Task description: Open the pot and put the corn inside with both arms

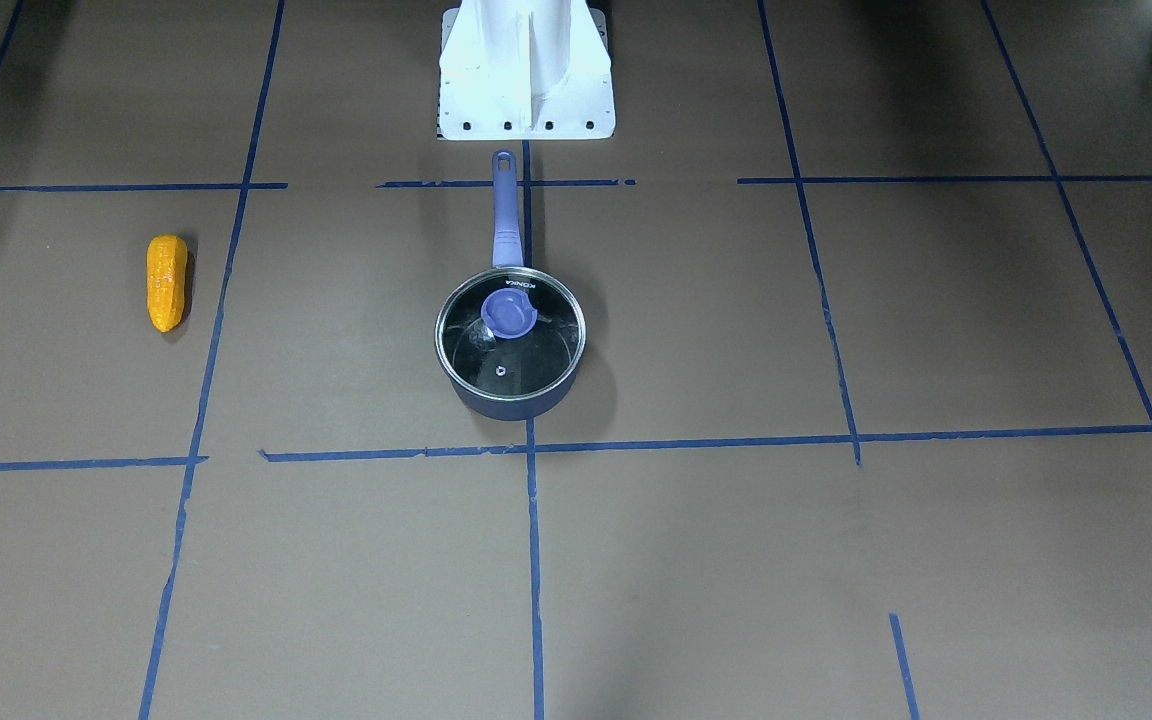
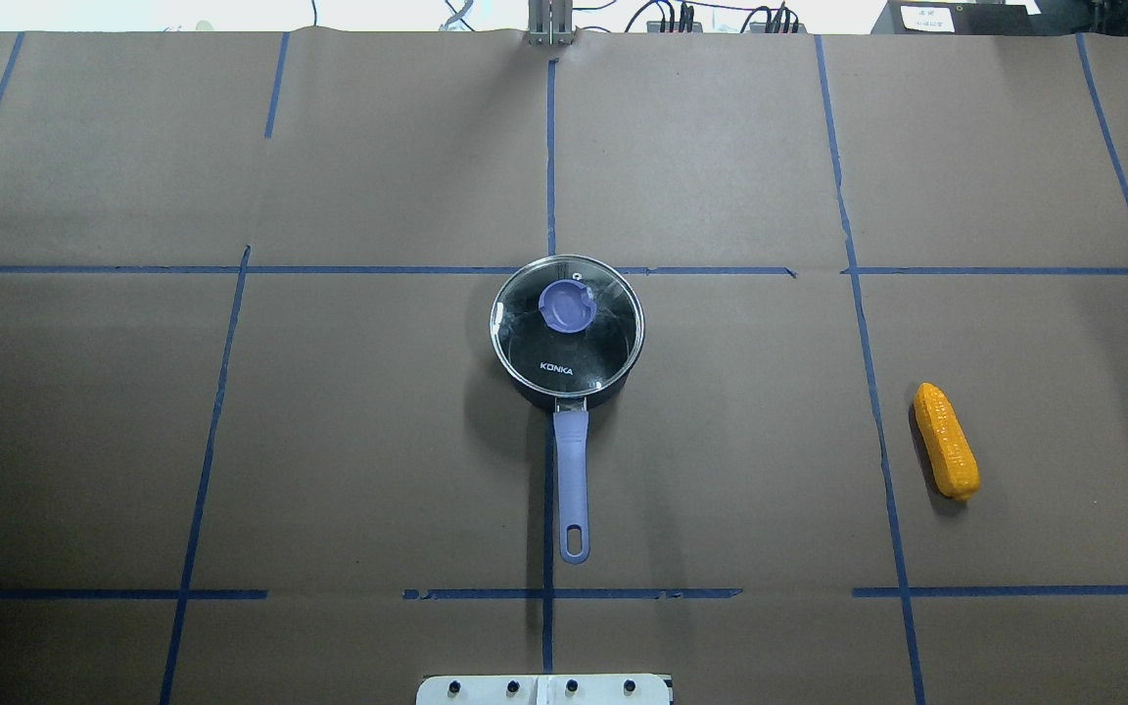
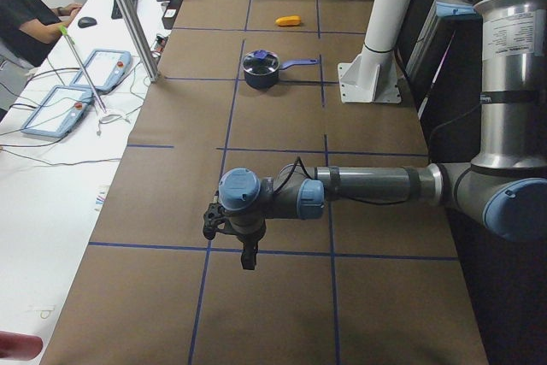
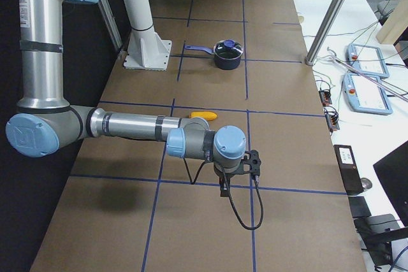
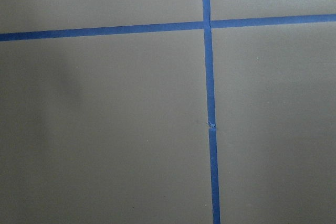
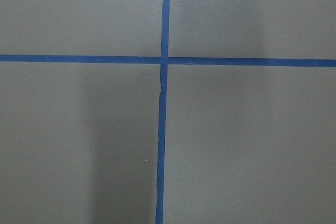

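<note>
The dark navy pot [image 1: 511, 405] stands mid-table, closed by a round glass lid [image 1: 510, 335] with a purple knob. Its lavender handle [image 2: 572, 470] points toward the robot base. The orange-yellow corn [image 2: 946, 441] lies on the robot's right side of the table, apart from the pot; it also shows in the front-facing view [image 1: 166, 282]. My left gripper [image 3: 248, 258] shows only in the exterior left view, far from the pot [image 3: 259, 74]. My right gripper [image 4: 224, 189] shows only in the exterior right view, near the corn [image 4: 203, 115]. I cannot tell whether either is open.
The white robot base [image 1: 526, 70] stands behind the pot's handle. Blue tape lines grid the brown table cover [image 2: 378, 421]. Both wrist views show only the cover and tape. An operator [image 3: 21, 14] and teach pendants [image 3: 55, 108] are at a side desk.
</note>
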You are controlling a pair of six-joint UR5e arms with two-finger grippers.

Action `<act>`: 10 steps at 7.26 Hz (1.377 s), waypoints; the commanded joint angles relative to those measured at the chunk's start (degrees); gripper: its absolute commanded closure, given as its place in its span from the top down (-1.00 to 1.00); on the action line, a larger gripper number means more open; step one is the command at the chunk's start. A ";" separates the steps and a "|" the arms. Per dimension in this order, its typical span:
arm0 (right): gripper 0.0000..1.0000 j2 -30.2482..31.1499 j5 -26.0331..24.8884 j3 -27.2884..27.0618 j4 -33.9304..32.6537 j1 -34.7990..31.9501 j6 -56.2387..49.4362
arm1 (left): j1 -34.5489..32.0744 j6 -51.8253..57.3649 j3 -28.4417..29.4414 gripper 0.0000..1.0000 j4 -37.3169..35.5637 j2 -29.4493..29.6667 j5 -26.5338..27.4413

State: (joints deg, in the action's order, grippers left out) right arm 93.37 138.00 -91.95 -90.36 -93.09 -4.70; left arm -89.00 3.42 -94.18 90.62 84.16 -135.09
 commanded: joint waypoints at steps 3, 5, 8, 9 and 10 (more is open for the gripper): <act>0.99 -0.03 0.26 -0.07 0.19 0.02 0.30 | 0.06 -0.08 -0.04 1.00 0.09 0.04 0.00; 0.99 -0.29 0.43 0.02 0.19 0.02 0.48 | 0.06 -0.08 -0.04 1.00 0.09 0.13 -0.09; 0.99 -0.29 0.34 0.02 0.19 0.02 0.57 | 0.06 -0.17 -2.05 1.00 0.09 0.65 -0.09; 0.99 -0.29 0.43 0.02 0.28 0.02 0.57 | 0.40 -0.43 -4.24 1.00 0.00 1.01 0.17; 0.99 -0.21 0.43 0.02 0.28 0.02 0.57 | 0.84 -0.87 -7.57 1.00 -0.70 1.01 0.18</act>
State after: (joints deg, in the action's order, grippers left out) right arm 93.09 138.40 -91.95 -90.12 -93.08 -4.13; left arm -88.60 2.98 -98.36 90.49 85.00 -135.00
